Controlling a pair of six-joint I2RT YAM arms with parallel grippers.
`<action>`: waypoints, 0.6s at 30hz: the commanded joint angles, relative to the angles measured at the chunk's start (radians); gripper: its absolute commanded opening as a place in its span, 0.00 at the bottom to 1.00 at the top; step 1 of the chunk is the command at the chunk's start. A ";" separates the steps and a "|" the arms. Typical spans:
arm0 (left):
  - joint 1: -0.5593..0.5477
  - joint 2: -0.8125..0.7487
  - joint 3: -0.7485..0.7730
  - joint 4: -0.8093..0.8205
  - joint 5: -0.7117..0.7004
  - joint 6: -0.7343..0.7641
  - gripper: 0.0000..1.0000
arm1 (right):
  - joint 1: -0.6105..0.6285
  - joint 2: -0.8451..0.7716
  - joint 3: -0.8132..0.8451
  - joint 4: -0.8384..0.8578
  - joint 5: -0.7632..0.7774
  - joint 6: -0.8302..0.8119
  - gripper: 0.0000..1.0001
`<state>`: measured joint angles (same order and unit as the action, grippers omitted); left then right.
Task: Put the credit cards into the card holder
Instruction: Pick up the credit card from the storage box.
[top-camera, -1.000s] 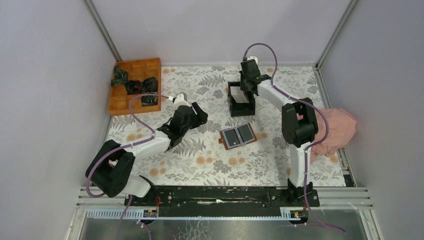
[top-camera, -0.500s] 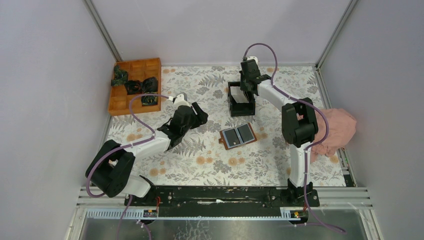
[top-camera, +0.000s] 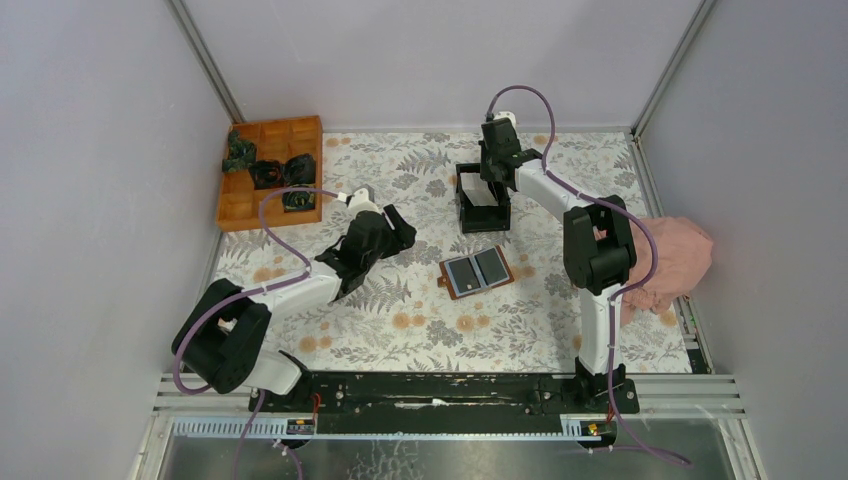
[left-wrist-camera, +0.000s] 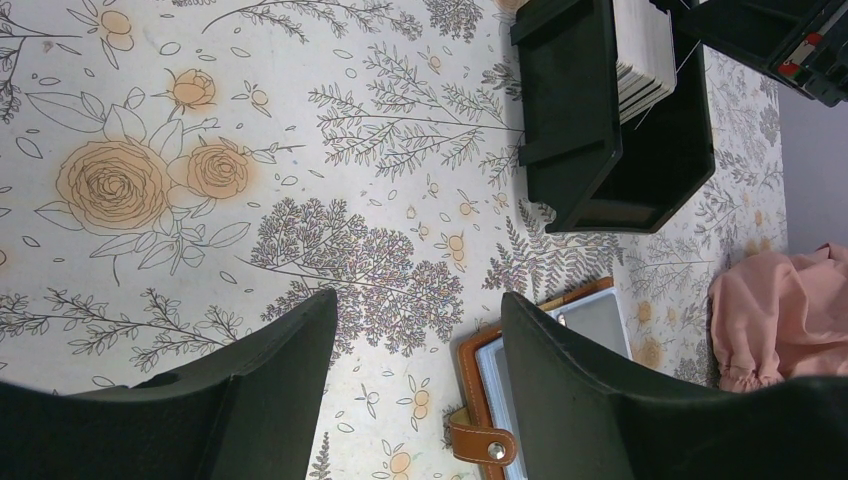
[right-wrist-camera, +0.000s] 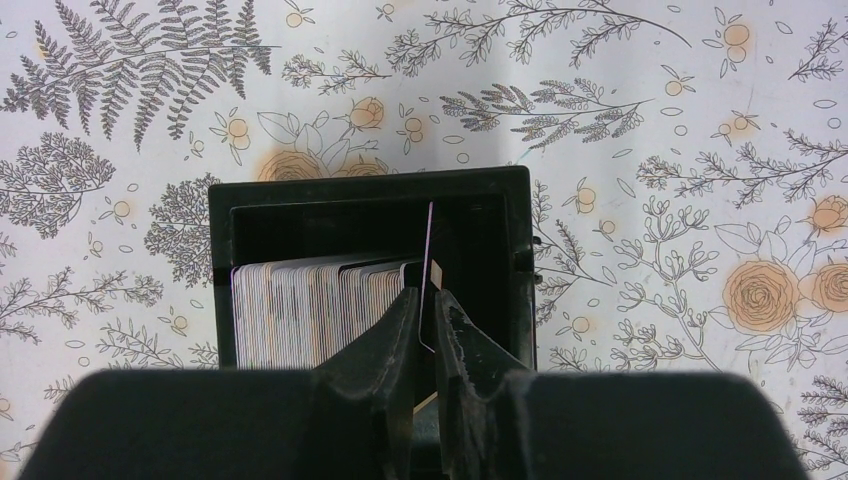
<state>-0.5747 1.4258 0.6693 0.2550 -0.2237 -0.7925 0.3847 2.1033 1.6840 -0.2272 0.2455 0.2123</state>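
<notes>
Right hand (right-wrist-camera: 428, 300) was up at the far side of the worktop (top-camera: 420, 320), poised over the black box (right-wrist-camera: 370, 190), and it was clenched tight on one card (right-wrist-camera: 431, 240). The two fingers had that card pinched edge-on, thin as a line in the wrist view. It stood at the right-hand end of the row, just beside the rest of the credit cards (right-wrist-camera: 310, 300), which were packed upright on their edges and filled the left part of the box. Whether the gripped card was clear of the box floor, I could not tell.

Over to the left hand (left-wrist-camera: 418, 300): released, fingers spread wide, nothing between them but the flowered surface. It hung low over the worktop, to the left of the card holder (top-camera: 477, 271) and near it but apart.

The card holder lay flat and opened out, its two dark grey pocket panels facing up, with a reddish-brown border and a snap tab showing at one end. It sat between the two arms, on the near side of the black box and apart from it.

At the far left corner sat the orange tray (top-camera: 240, 210), with a few dark bundles (top-camera: 268, 173) in its compartments. A pink cloth (top-camera: 675, 260) was heaped at the right edge, beside the right arm.
</notes>
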 joint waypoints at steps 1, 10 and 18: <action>0.008 0.009 0.002 0.061 0.007 -0.002 0.68 | -0.006 -0.022 0.025 0.020 0.026 -0.017 0.17; 0.006 0.018 0.002 0.070 0.012 -0.013 0.68 | -0.006 -0.022 0.009 0.012 0.085 -0.044 0.00; 0.013 -0.027 -0.025 0.128 0.044 0.037 0.69 | -0.005 -0.200 -0.136 0.097 0.092 -0.056 0.00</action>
<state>-0.5743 1.4345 0.6693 0.2577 -0.2134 -0.7933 0.3832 2.0541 1.6062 -0.1864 0.3168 0.1707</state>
